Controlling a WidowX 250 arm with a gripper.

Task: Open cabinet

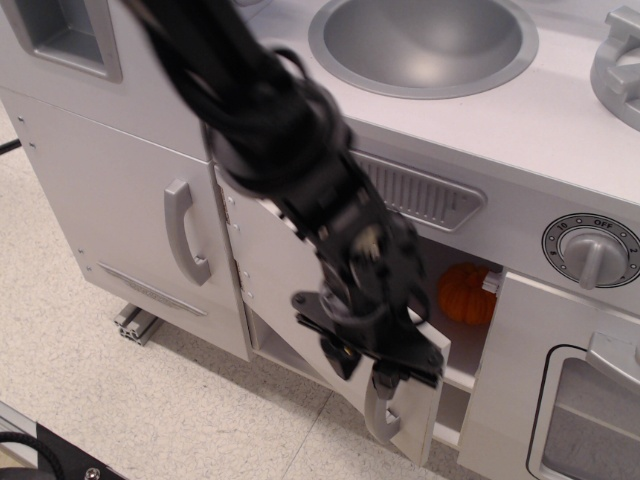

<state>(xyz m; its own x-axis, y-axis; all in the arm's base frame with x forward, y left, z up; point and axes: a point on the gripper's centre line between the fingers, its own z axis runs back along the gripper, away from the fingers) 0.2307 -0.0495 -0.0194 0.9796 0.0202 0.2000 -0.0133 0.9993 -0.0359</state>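
Observation:
The light grey cabinet door (pixel 262 262) below the sink is swung out on its left-edge hinges (pixel 229 208) to about half open. Its free edge stands toward the front right. My black gripper (pixel 367 372) is open at the door's curved grey handle (pixel 376 415), whose lower end shows below the fingers. The arm covers the middle of the door. Inside the opened cabinet an orange pumpkin (pixel 465 292) sits on the inner shelf.
A taller grey door with a curved handle (pixel 185 232) stands at the left. A round sink (pixel 425 40) is in the countertop above. A dial knob (pixel 592 250) and the windowed oven door (pixel 590 420) are at the right. Speckled floor lies below.

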